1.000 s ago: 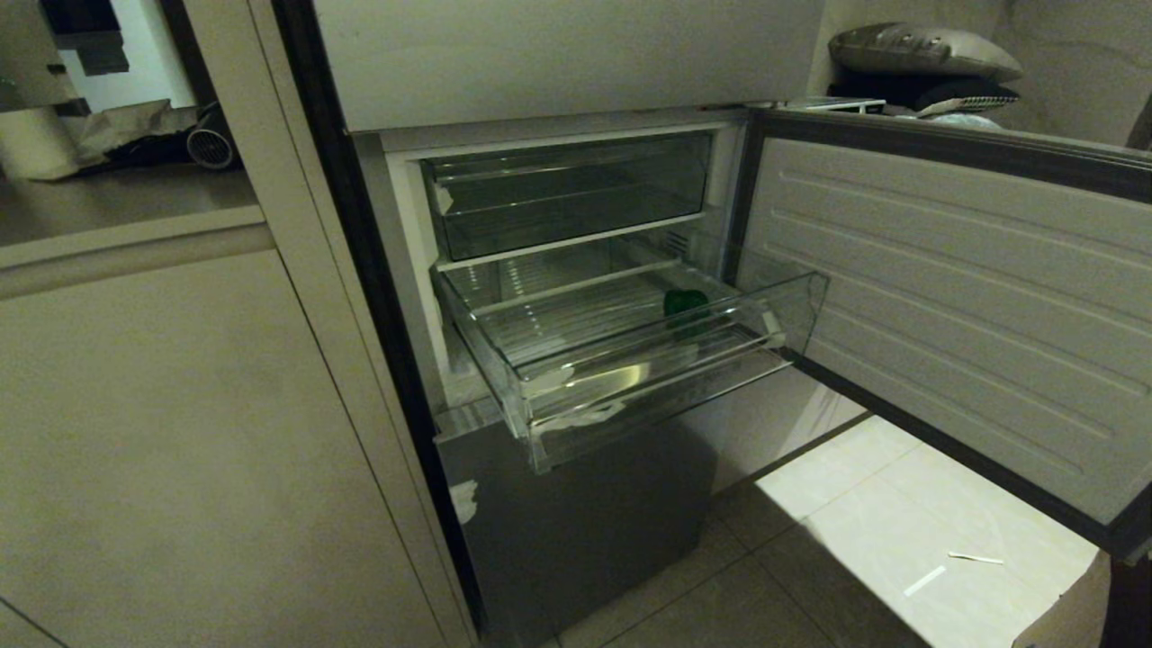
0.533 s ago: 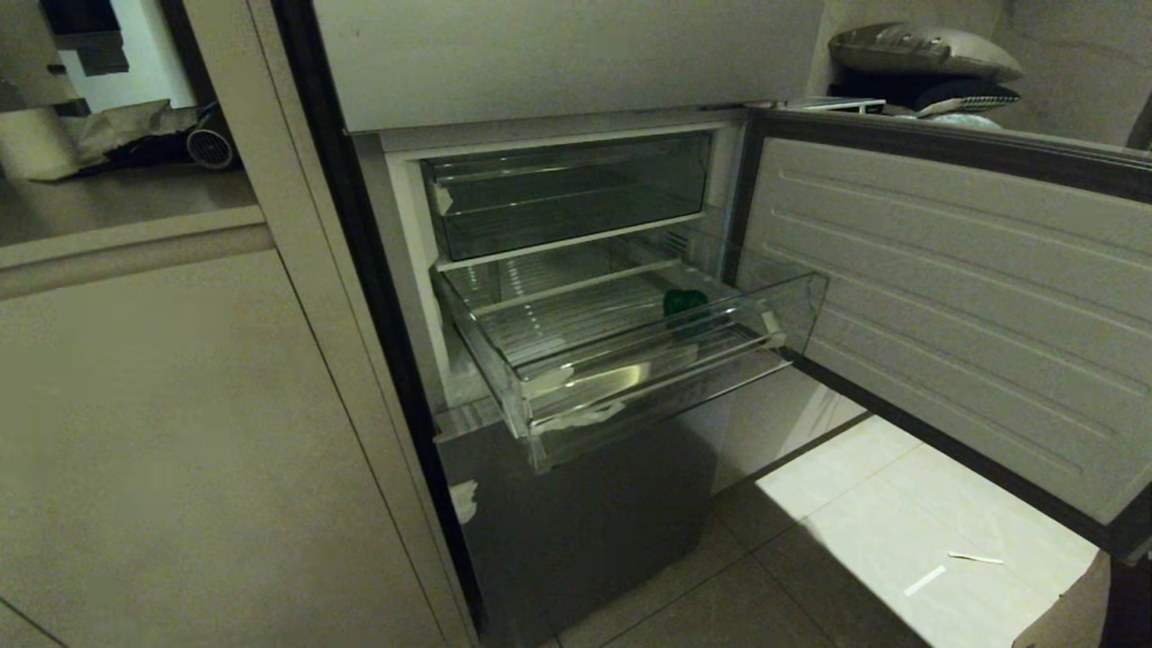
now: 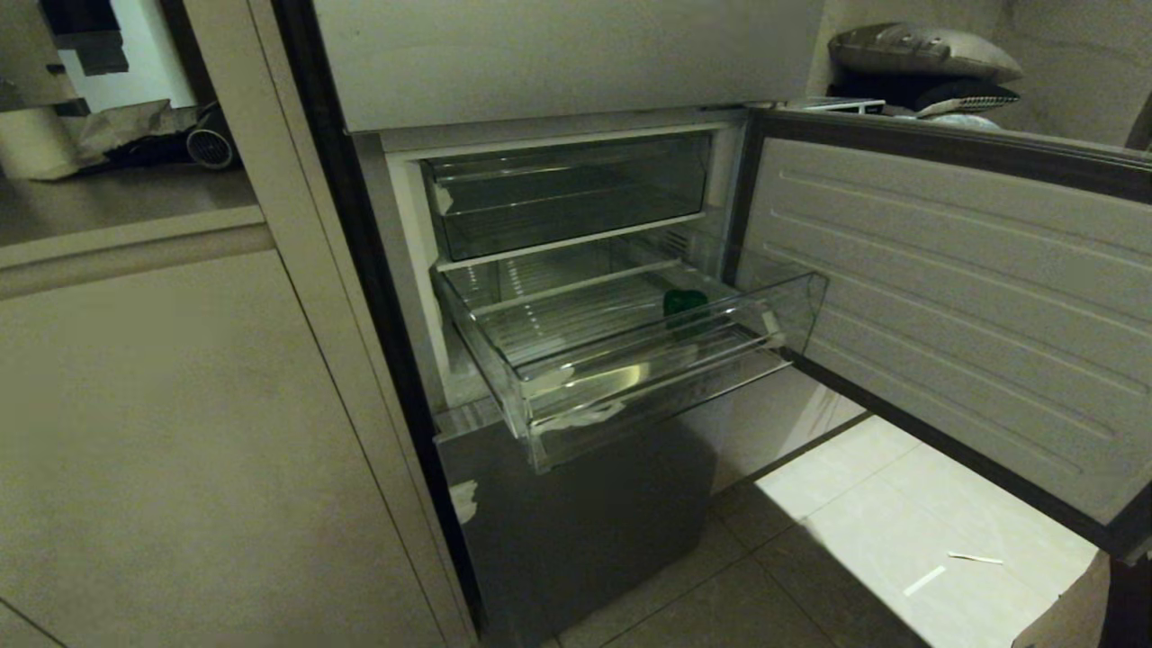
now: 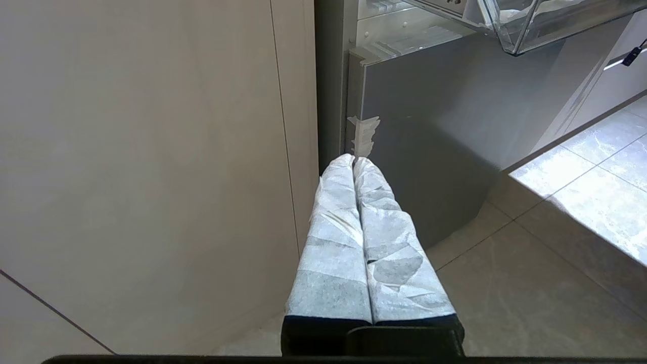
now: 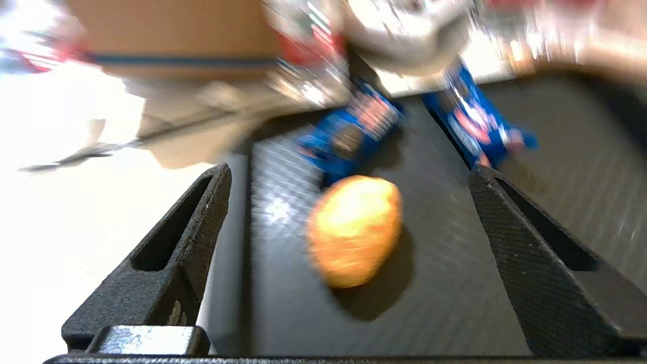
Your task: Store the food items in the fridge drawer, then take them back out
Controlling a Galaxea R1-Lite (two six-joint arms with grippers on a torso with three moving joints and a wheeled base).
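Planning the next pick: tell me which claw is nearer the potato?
Right. The right claw hangs open just above the potato; the left claw is shut by the fridge's base.

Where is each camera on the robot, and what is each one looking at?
Head view: up on the robot's head, looking down at the pulled-out fridge drawer holding a green item; no arm shows.
Left wrist view: behind the left gripper, whose taped fingers are shut, low by the grey fridge panel.
Right wrist view: behind the open right gripper, over a dark surface with an orange-yellow food item and blue packets.
Head and left wrist views share the drawer and grey panel.
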